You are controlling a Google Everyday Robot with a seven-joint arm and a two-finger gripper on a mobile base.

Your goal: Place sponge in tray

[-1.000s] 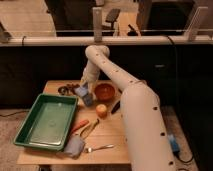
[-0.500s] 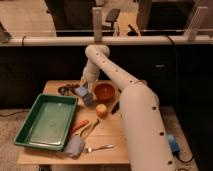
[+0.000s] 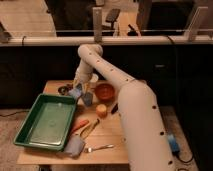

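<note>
Hanging low, gripper (image 3: pixel 81 88) by sponge (image 3: pixel 75 92), nr tray (image 3: pixel 47 125) far rt corner.

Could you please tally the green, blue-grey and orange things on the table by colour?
Green: 1, tray.
Blue-grey: 3, sponge by the pincer at the back of the table, cup, flat piece.
Orange: 3, bowl, ball, stick.
Total: 7.

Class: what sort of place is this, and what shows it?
Probably an office or lab test area: a wooden table, a railing behind it, an office chair beyond. The pincer is over the table's far side, near the tray.
</note>
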